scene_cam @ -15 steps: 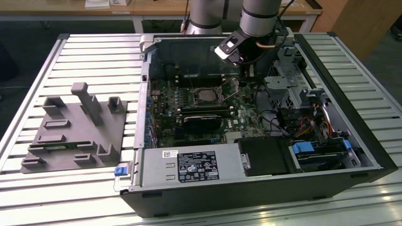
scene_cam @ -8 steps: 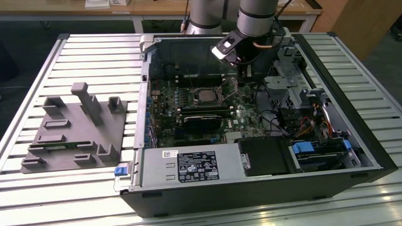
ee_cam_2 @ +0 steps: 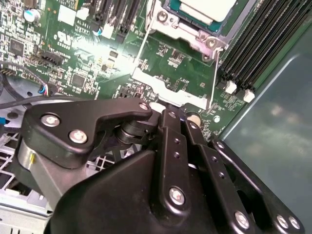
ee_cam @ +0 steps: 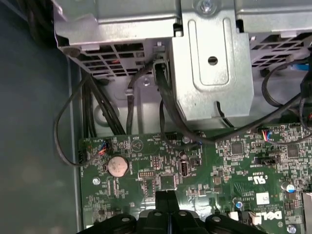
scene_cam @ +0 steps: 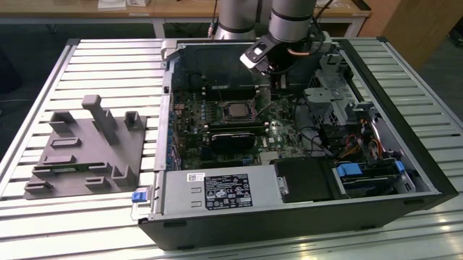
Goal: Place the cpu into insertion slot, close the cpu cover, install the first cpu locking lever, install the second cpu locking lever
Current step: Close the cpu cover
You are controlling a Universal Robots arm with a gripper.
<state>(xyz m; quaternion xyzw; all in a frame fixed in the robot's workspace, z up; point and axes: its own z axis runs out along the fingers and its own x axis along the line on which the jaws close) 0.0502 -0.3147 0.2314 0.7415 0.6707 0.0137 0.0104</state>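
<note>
The cpu (ee_cam_2: 204, 7) is sitting in the motherboard socket (ee_cam_2: 187, 30). The cpu cover (ee_cam_2: 168, 88) is standing raised from the socket's edge. I am pressing my fingers (ee_cam: 163, 201) closed together at the cover's free edge; they are not pinching it. The computer case (scene_cam: 289, 216) around the socket is lying open on the bench (scene_cam: 108, 70).

A black label (scene_cam: 226, 191) crowded with tiny white print, none of it legible, lies on the power supply (scene_cam: 177, 197). On the motherboard (ee_cam: 146, 161), white board markings (ee_cam: 258, 178) and a sticker (ee_cam: 262, 197) sit well apart from the coin cell (ee_cam: 117, 165).
</note>
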